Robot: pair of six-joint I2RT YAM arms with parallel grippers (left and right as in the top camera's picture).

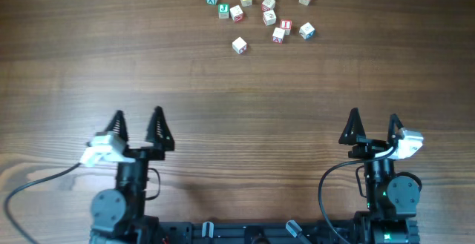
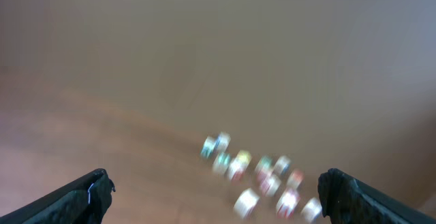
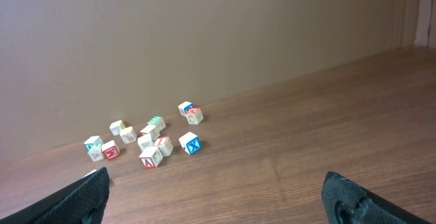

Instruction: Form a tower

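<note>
The wooden counter runs back to a plain brown wall. At its near edge the left gripper and right gripper both stand with jaws spread wide, holding nothing. Well away from them, at the far edge, the alphabet cubes lie scattered in a band running left to right. They are small and pale, with red, green, blue or yellow printing. Two red-printed cubes sit side by side, and whether any cube rests on another cannot be told. One white cube lies nearest the arms.
</note>
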